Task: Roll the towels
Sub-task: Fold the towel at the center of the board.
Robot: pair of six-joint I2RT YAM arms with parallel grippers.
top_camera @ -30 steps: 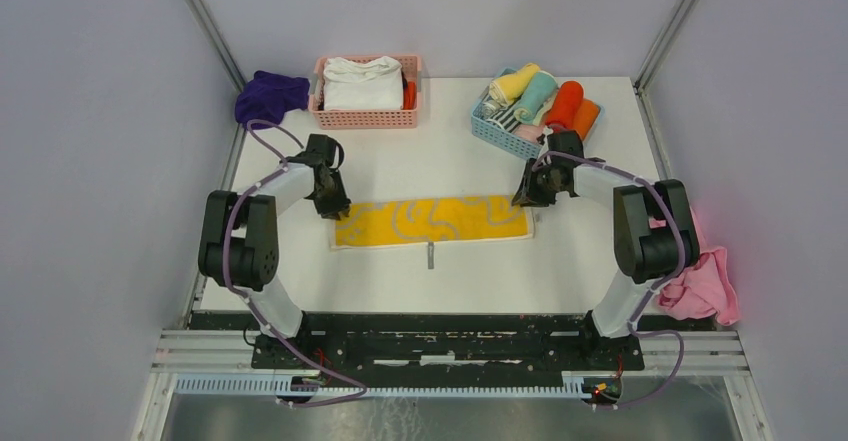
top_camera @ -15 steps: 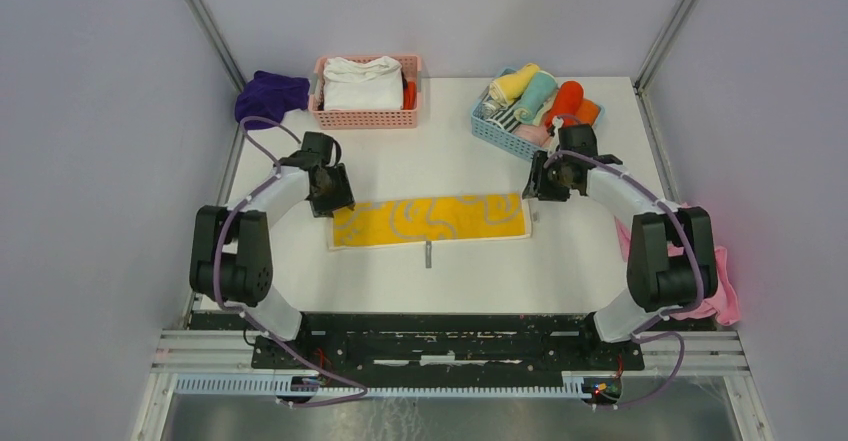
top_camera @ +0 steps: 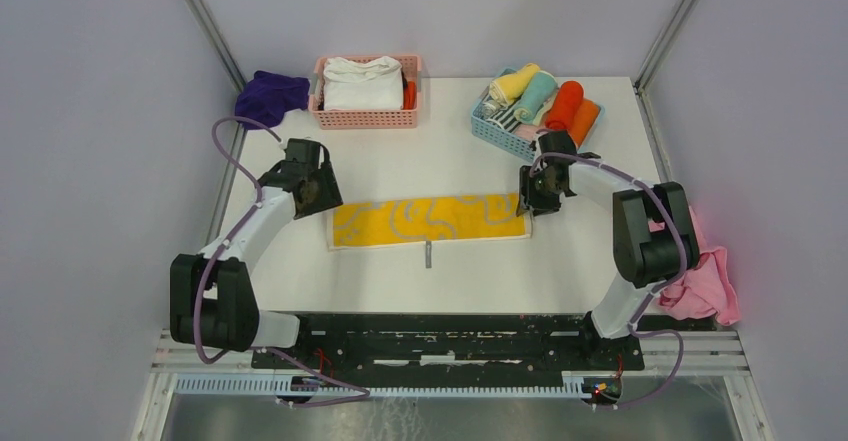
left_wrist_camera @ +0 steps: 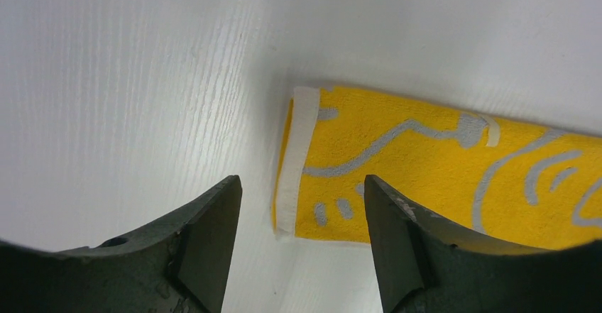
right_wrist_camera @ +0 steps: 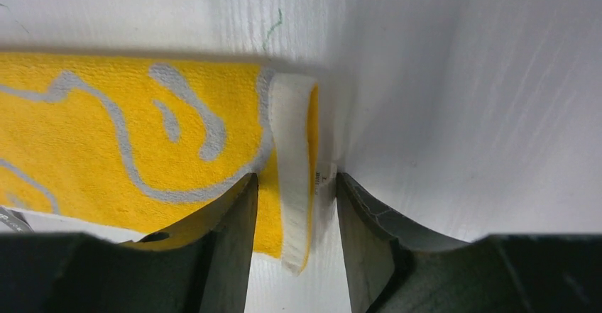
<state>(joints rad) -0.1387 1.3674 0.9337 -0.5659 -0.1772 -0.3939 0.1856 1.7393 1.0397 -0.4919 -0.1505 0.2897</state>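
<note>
While the yellow towel [top_camera: 430, 220] lies flat as a long folded strip across the middle of the table [top_camera: 470, 271], the two arms come at its short ends from opposite sides.

The left arm [top_camera: 255, 231] has its elbow low by the near left corner. Its forearm slants away and inward, and the wrist tips down beside the towel's left end. The left gripper [left_wrist_camera: 302, 249] hangs above the table with its jaws spread wide and nothing held. In the wrist view the left hem [left_wrist_camera: 294, 160] shows in the gap between the fingers, lying flat on the table.

The right arm [top_camera: 640, 216] has its elbow raised over the right side of the table. Its forearm bends back toward the centre and the wrist points down at the towel's right end. The right gripper [right_wrist_camera: 292, 242] has its jaws partly apart, straddling the right hem [right_wrist_camera: 291, 150]. That hem curls up off the table between the fingers, with a narrow gap on each side, so it is not pinched. A small white tag [right_wrist_camera: 324, 174] sticks out beside one finger.

The purple towel [top_camera: 270, 96] sits crumpled at the far left corner, just left of the pink basket [top_camera: 365, 116] and well apart from both grippers. White cloths [top_camera: 360, 83] fill that basket. The blue basket [top_camera: 495, 131] of rolls [top_camera: 535, 96] stands at the far right, just behind the right gripper. A pink cloth [top_camera: 705, 286] hangs at the table's right edge. A small grey piece [top_camera: 428, 254] lies just in front of the yellow towel's near edge.
</note>
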